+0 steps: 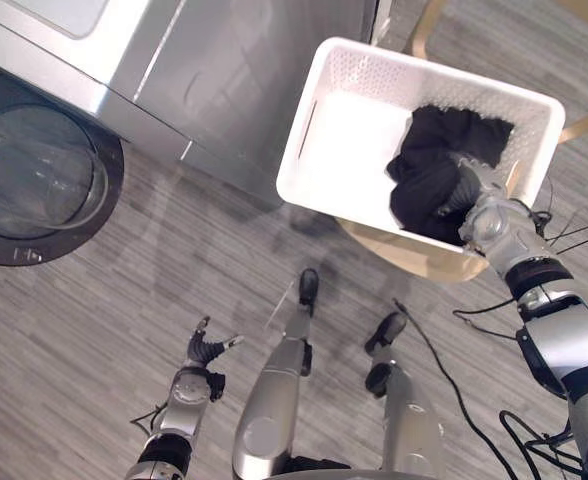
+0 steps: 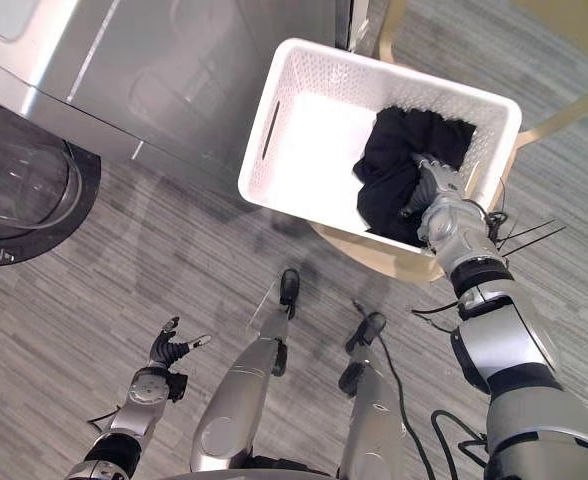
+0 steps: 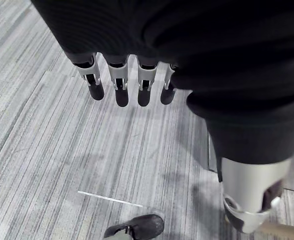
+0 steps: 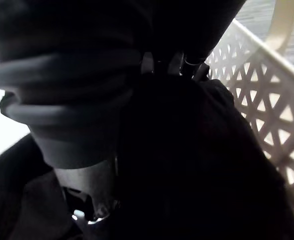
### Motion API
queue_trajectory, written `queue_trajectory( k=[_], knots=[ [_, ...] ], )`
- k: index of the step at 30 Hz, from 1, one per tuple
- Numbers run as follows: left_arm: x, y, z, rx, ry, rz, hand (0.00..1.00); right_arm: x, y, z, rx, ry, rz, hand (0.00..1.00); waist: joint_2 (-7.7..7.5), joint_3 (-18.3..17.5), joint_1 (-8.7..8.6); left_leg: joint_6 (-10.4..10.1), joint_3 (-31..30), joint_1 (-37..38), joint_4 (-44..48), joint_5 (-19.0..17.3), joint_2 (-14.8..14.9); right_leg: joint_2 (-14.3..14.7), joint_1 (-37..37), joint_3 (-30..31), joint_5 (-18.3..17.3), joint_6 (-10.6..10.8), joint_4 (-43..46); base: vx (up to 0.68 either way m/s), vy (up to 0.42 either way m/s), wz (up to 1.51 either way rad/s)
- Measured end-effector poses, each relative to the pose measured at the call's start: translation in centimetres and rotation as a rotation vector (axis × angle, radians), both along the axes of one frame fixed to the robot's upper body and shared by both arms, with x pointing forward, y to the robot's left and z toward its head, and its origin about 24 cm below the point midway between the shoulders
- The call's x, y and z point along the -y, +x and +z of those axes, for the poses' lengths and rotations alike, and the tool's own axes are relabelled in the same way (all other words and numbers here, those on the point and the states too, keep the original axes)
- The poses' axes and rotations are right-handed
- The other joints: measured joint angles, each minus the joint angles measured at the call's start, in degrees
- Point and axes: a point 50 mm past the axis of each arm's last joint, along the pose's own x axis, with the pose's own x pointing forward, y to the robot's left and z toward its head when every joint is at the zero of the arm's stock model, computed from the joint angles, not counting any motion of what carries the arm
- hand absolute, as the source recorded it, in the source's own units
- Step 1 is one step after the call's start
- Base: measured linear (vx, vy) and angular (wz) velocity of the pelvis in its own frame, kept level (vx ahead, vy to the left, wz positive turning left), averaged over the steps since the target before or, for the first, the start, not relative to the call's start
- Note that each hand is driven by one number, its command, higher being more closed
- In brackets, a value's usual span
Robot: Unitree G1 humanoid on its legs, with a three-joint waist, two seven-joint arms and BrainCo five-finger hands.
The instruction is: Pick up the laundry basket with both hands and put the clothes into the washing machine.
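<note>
Reaching R hand (image 2: 432,197) into black clothes (image 1: 429,160), grip can't tell; L hand (image 1: 204,352) spread, idle. One-sided tug may tip laundry basket (image 1: 344,80).

On my feed the left arm (image 1: 181,395) at seven o'clock and the right arm (image 1: 566,345) at four o'clock are smooth silver-grey shells broken by black bands at the joints. The left hand (image 1: 206,350) looks dark with pale accents, and its wrist camera shows me its fingers (image 3: 118,82) as silver segments ending in rounded dark tips under a black ribbed cover (image 3: 222,65). Behind the right hand (image 2: 432,190) I see a rounded silver wrist housing (image 2: 454,225), then a black collar (image 2: 479,272).
</note>
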Motion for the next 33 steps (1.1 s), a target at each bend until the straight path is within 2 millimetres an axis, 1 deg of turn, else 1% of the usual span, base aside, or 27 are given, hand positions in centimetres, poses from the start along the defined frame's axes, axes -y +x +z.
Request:
queue_trajectory(
  k=[2, 4, 5, 7, 8, 10, 11, 13, 15, 17, 19, 20, 21, 22, 23, 25, 27, 28, 31, 32, 33],
  knots=[
    [0.9, 1.1, 0.8, 0.047, -0.027, -0.009, 0.00, -0.5, 0.1, 1.4, 0.055, -0.014, 0.021, 1.00, -0.02, 0.01, -0.04, -0.24, -0.01, -1.13, 0.01, 0.16, -0.05, -0.96, -2.46, 0.01, -1.79, -0.23, 3.55, -0.01, -0.006, 0.06],
    [1.2, 1.4, 1.2, 0.067, -0.036, -0.013, 0.00, -0.7, 0.1, 1.6, 0.066, -0.004, 0.032, 1.00, -0.10, 0.04, -0.11, -0.37, -0.02, -1.32, 0.00, 0.24, -0.01, -1.24, -3.12, 0.02, -2.56, -0.33, 4.85, -0.01, -0.017, 0.06],
    [1.8, 1.6, 1.5, 0.085, -0.053, -0.017, 0.00, -1.4, 0.2, 1.9, 0.086, 0.037, 0.058, 1.00, -0.11, 0.04, -0.11, -0.43, 0.05, -1.15, 0.09, 0.26, 0.10, -1.47, -3.42, 0.02, -3.41, -0.62, 6.23, 0.00, -0.026, 0.05],
    [2.0, 1.6, 1.4, 0.085, -0.065, -0.015, 0.00, -1.8, 0.1, 1.9, 0.095, 0.071, 0.079, 1.00, -0.15, 0.04, -0.19, -0.44, 0.26, -0.90, 0.13, 0.26, 0.25, -1.46, -3.41, 0.05, -3.77, -0.87, 6.80, 0.00, -0.013, 0.02],
    [2.2, 1.6, 1.3, 0.083, -0.074, -0.014, 0.00, -2.4, 0.0, 1.7, 0.098, 0.093, 0.103, 1.00, -0.16, 0.05, -0.21, -0.45, 0.35, -0.70, 0.17, 0.26, 0.38, -1.45, -3.42, 0.11, -3.86, -0.99, 7.17, 0.02, -0.024, -0.03],
    [2.3, 1.4, 1.2, 0.078, -0.082, -0.010, 0.00, -4.4, -0.3, 0.6, 0.098, 0.181, 0.180, 1.00, -0.46, 0.20, -0.55, -0.48, 0.57, 0.16, 0.16, 0.28, 0.73, -1.26, -3.05, 0.61, -3.96, -1.15, 7.54, 0.02, -0.029, -0.08],
    [2.3, 1.4, 1.2, 0.077, -0.083, -0.009, 0.00, -4.9, -0.4, 0.3, 0.091, 0.199, 0.198, 1.00, -0.56, 0.25, -0.67, -0.48, 0.67, 0.51, 0.17, 0.28, 0.77, -1.25, -2.90, 0.86, -3.96, -1.15, 7.67, 0.04, -0.031, -0.08],
    [2.2, 1.3, 1.1, 0.069, -0.084, -0.002, 0.00, -5.9, -1.1, -1.1, 0.075, 0.290, 0.239, 1.00, -0.98, 0.51, -1.30, -0.50, 0.89, 3.03, 0.14, 0.30, 0.75, -1.22, -0.52, 1.34, -3.96, -1.15, 7.63, 0.04, -0.026, -0.02],
    [2.1, 1.0, 0.9, 0.058, -0.083, 0.003, 0.00, -5.7, -1.7, -1.8, 0.087, 0.347, 0.239, 1.00, -1.24, 0.49, -1.54, -0.50, 0.70, 5.63, 0.03, 0.30, 0.65, -1.06, 2.35, 1.73, -3.95, -1.15, 6.94, 0.03, -0.020, 0.08],
    [1.8, 0.7, 0.6, 0.047, -0.077, 0.007, 0.00, -5.2, -2.2, -1.2, 0.139, 0.410, 0.232, 1.00, -1.59, 0.32, -1.89, -0.50, 0.50, 7.77, -0.37, 0.30, 0.68, -0.60, 4.86, 1.87, -3.94, -1.14, 5.62, 0.01, -0.013, 0.04],
    [1.0, -0.3, 0.0, 0.012, -0.062, 0.025, 0.00, -4.7, -2.9, 0.4, 0.240, 0.492, 0.240, 1.00, -2.46, -0.35, -2.89, -0.63, 0.49, 9.47, -2.27, 0.39, 1.18, 0.47, 6.18, 2.48, -3.83, -0.95, 3.87, -0.03, -0.024, -0.07],
    [0.7, -0.7, -0.3, -0.002, -0.059, 0.035, 0.00, -4.7, -3.1, 0.5, 0.263, 0.517, 0.241, 1.00, -2.84, -0.54, -3.23, -0.87, 0.49, 9.88, -2.77, 0.57, 1.23, 0.56, 6.42, 2.54, -3.79, -0.89, 3.69, -0.03, -0.019, -0.04],
    [0.3, -1.5, -1.0, -0.041, -0.055, 0.054, 0.00, -4.8, -3.7, 0.3, 0.290, 0.568, 0.241, 1.00, -3.49, -0.90, -3.62, -0.93, 0.51, 10.96, -3.12, 0.61, 1.25, 0.72, 7.57, 2.69, -3.69, -0.74, 3.21, 0.00, 0.000, 0.00],
    [0.2, -1.9, -1.3, -0.063, -0.052, 0.058, 0.00, -4.8, -3.9, -0.1, 0.292, 0.593, 0.239, 1.00, -3.90, -1.15, -3.86, -0.93, 0.58, 11.68, -3.12, 0.60, 1.20, 0.73, 8.21, 2.89, -3.65, -0.67, 3.04, 0.01, -0.016, -0.04],
    [0.0, -2.8, -2.0, -0.107, -0.052, 0.061, 0.00, -4.9, -4.5, -1.0, 0.288, 0.644, 0.235, 1.00, -4.57, -2.18, -4.33, -0.93, 0.63, 12.90, -3.14, 0.56, 1.06, 0.69, 9.43, 3.19, -3.64, -0.65, 2.75, 0.00, 0.000, 0.00],
    [-0.2, -4.2, -3.0, -0.166, -0.051, 0.060, 0.00, -5.3, -5.9, -2.6, 0.291, 0.739, 0.232, 1.00, -5.07, -5.18, -4.67, -0.95, 0.59, 14.56, -3.17, 0.50, 1.03, 1.03, 11.85, 3.27, -3.33, -0.21, 1.05, 0.07, -0.019, 0.02],
    [-0.3, -5.4, -3.8, -0.215, -0.062, 0.063, 0.00, -5.9, -7.2, -3.6, 0.312, 0.855, 0.240, 1.00, -5.17, -7.62, -4.76, -1.27, 0.62, 16.79, -3.20, -0.60, 1.23, 1.54, 14.41, 3.40, -3.21, -0.06, -0.34, 0.06, -0.017, -0.03],
    [-0.5, -6.4, -4.3, -0.249, -0.065, 0.081, 0.00, -6.4, -8.1, -4.2, 0.332, 0.934, 0.243, 1.00, -5.24, -9.81, -4.83, -1.26, 0.70, 17.92, -3.21, -1.09, 1.28, 1.79, 15.88, 3.46, -3.15, 0.05, -1.25, 0.06, -0.011, -0.06],
    [-1.3, -8.8, -5.4, -0.326, -0.084, 0.118, 0.00, -7.4, -9.9, -5.0, 0.379, 1.126, 0.273, 1.00, -5.24, -13.60, -5.05, -1.44, 1.35, 21.22, -3.24, -2.33, 1.39, 2.36, 19.59, 4.25, -2.90, 0.33, -3.39, 0.06, -0.004, -0.11],
    [-1.4, -9.2, -5.6, -0.338, -0.085, 0.123, 0.00, -7.6, -10.1, -5.1, 0.383, 1.155, 0.281, 1.00, -5.23, -14.19, -5.07, -1.48, 1.56, 21.88, -3.24, -2.63, 1.43, 2.44, 20.18, 4.51, -2.86, 0.36, -3.85, 0.05, 0.007, -0.18],
    [-1.7, -10.1, -5.9, -0.359, -0.095, 0.134, 0.00, -7.9, -10.6, -5.2, 0.390, 1.207, 0.299, 1.00, -5.30, -15.36, -5.12, -1.59, 2.01, 22.90, -3.25, -3.03, 1.48, 2.56, 21.26, 4.91, -2.76, 0.44, -4.49, 0.04, 0.012, -0.13]
  ],
)
